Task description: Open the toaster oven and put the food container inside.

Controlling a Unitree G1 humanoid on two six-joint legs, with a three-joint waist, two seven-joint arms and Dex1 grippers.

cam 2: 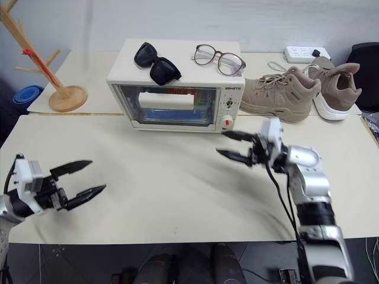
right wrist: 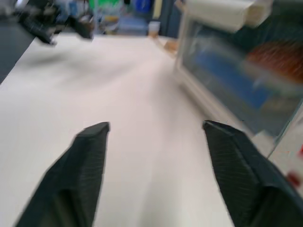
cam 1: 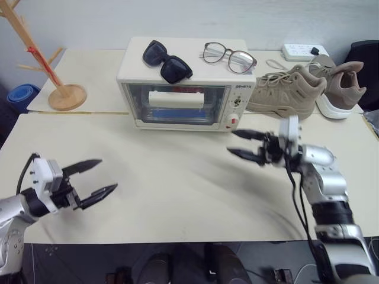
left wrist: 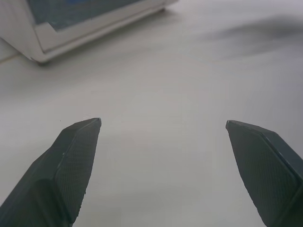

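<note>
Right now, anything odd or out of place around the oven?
Yes. Black sunglasses and clear eyeglasses lie on top of the toaster oven, and a pair of tan shoes sits on the table right beside it. Odd things to have on and by an oven. Nothing looks spilled or damaged.
</note>
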